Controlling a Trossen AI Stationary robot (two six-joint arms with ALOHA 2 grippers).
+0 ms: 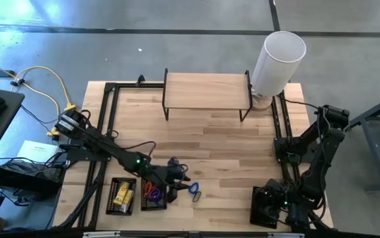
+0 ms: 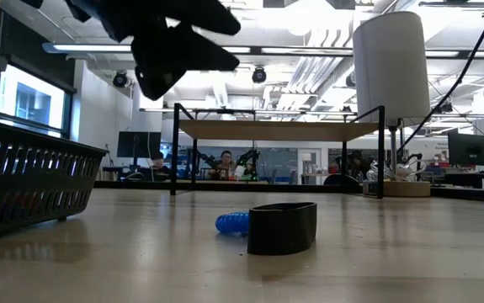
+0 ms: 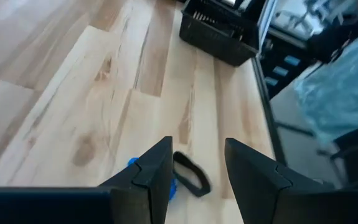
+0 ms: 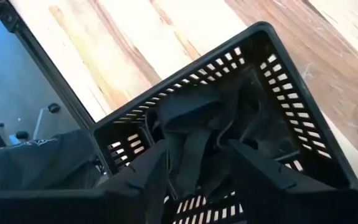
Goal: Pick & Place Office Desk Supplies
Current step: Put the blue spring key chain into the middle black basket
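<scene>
Hovering: my left tool, parted and empty, above a black band on the worktop
Right tool: parted over black tray

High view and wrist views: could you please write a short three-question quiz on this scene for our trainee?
1. True or false: the left gripper is holding the black loop.
2. The right gripper hangs over: A) a white cylinder, B) a black tray, C) a wooden shelf.
3. What colour is the item lying beside the black loop?
Key: 1 false, the loop lies on the table below open fingers; 2 B; 3 blue.
</scene>
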